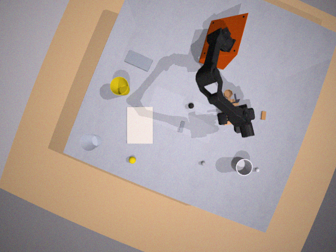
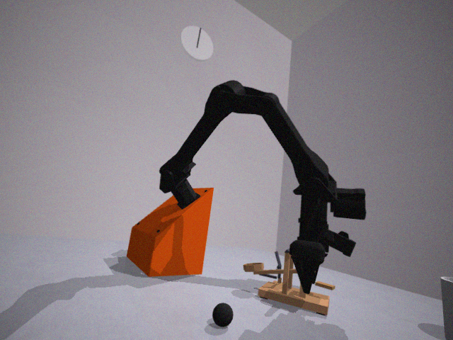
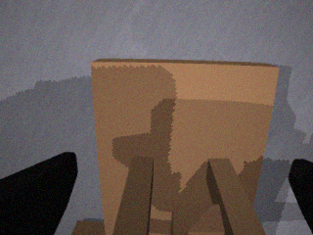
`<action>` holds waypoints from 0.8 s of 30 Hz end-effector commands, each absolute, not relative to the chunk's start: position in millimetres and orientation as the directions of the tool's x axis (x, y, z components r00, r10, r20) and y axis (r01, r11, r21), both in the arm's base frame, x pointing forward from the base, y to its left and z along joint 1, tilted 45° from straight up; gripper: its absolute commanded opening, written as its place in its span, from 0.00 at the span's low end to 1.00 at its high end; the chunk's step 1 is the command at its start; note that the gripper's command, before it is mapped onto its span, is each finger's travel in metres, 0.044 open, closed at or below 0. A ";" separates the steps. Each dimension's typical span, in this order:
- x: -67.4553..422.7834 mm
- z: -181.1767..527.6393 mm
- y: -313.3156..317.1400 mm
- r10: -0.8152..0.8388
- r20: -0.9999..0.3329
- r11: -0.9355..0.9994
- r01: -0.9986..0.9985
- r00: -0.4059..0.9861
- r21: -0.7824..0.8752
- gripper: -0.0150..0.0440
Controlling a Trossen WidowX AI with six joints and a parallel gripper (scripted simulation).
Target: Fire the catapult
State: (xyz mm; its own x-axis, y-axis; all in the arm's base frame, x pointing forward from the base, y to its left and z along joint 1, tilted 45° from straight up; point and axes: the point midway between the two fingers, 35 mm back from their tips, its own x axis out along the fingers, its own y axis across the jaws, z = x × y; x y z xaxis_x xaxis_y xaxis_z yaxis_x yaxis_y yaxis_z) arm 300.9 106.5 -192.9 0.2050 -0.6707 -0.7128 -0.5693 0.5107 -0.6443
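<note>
The wooden catapult (image 1: 228, 123) (image 2: 316, 302) (image 3: 220, 127) stands below my wrist, partly hidden by the arm. Its cup (image 1: 228, 93) (image 2: 253, 267) points toward the orange base, and no ball shows in it. My gripper (image 2: 307, 289) (image 3: 185, 166) is open and empty, its fingers low on either side of the catapult's base end, with wooden uprights between them in the wrist view. A black ball (image 1: 190, 105) (image 2: 222, 314) lies on the table beside the catapult. The white mug (image 1: 244, 167) (image 2: 446, 307) stands upright beyond the catapult's base end, away from the cup.
The orange mount (image 1: 241, 29) (image 2: 182, 237) carries the arm. A small wooden block (image 1: 263, 115) lies beside the catapult. A small white ball (image 1: 257, 169) is by the mug. Farther off are a yellow cup (image 1: 119, 85), yellow ball (image 1: 132, 159), cream sheet (image 1: 139, 124) and grey block (image 1: 138, 60).
</note>
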 end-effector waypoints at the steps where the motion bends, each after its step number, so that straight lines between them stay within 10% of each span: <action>1: 299.0 -195.5 102.3 -0.676 -0.709 0.503 -0.577 0.201 -0.643 1.00; 13: 300.5 -193.9 105.0 -0.672 -0.712 0.510 -0.570 0.203 -0.644 0.51; 24: 290.9 -160.8 137.9 -0.670 -0.715 0.512 -0.571 0.202 -0.641 0.25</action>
